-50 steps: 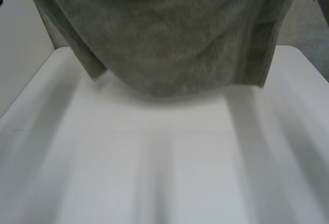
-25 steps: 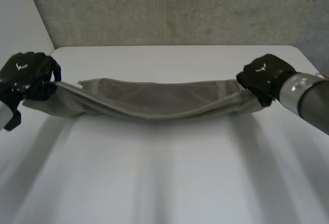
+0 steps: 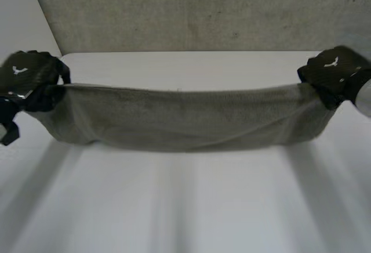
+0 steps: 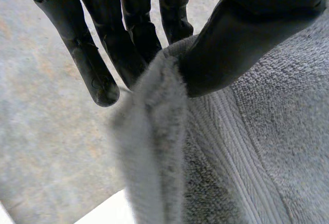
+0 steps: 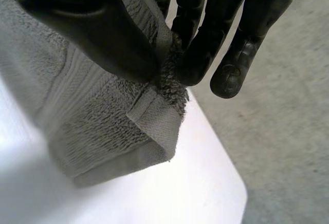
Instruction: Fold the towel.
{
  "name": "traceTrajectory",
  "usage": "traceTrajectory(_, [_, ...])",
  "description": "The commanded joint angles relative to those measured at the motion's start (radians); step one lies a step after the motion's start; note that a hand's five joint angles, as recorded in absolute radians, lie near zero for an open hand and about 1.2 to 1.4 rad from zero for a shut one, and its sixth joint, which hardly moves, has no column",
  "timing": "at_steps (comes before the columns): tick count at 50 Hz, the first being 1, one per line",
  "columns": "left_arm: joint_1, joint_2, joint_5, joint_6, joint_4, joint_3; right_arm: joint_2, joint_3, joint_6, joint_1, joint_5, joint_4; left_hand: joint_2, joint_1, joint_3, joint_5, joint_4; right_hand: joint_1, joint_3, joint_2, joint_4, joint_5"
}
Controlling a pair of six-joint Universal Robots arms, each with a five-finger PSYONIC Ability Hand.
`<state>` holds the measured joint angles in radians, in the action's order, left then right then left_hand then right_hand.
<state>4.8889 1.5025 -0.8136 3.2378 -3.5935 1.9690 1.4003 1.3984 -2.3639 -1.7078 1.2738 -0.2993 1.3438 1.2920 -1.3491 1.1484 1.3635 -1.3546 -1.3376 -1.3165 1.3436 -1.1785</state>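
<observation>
A grey-green towel (image 3: 185, 119) hangs stretched between my two hands above the white table (image 3: 185, 206), sagging in the middle, its lower edge near the tabletop. My left hand (image 3: 29, 79) pinches the towel's left top corner; in the left wrist view the thumb (image 4: 231, 44) presses the towel (image 4: 247, 147) against the fingers (image 4: 133, 34). My right hand (image 3: 336, 73) pinches the right top corner; in the right wrist view the thumb (image 5: 97, 29) and fingers (image 5: 205, 44) clamp the towel (image 5: 103, 126) at its hemmed corner.
The table's far edge (image 3: 191, 53) meets a grey speckled floor (image 3: 191, 9). The table's right corner (image 5: 231, 188) lies under my right hand, with the floor (image 5: 288, 147) beyond it.
The towel, first lifted high and close to the camera, came down towards the table. Both hands have since moved apart and the towel now hangs wider and flatter between them.
</observation>
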Motion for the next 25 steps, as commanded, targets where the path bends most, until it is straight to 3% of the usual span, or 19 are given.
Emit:
traceTrajectory(1, [-0.092, 0.265, -0.03, 0.014, -0.074, -0.105, -0.162, -0.012, -0.009, -0.018, 0.015, 0.101, 0.052, 0.104, -0.047, 0.073, 0.033, -0.042, -0.059, -0.08, 0.053, -0.043])
traceTrajectory(11, [-0.149, 0.577, -0.105, 0.034, -0.042, -0.366, -0.371, -0.104, -0.113, -0.079, 0.117, 0.314, 0.052, 0.104, -0.047, 0.073, 0.033, -0.042, -0.059, -0.08, 0.053, -0.043])
traceTrajectory(24, [-0.199, 0.766, -0.2, 0.034, 0.004, -0.596, -0.564, -0.262, -0.114, -0.141, 0.226, 0.39, 0.052, 0.104, -0.047, 0.073, 0.033, -0.042, -0.059, -0.08, 0.053, -0.043])
traceTrajectory(25, [-0.203, 0.778, -0.209, 0.034, 0.01, -0.611, -0.583, -0.281, -0.117, -0.145, 0.236, 0.388, 0.052, 0.104, -0.047, 0.073, 0.033, 0.434, 0.417, 0.396, -0.423, 0.432])
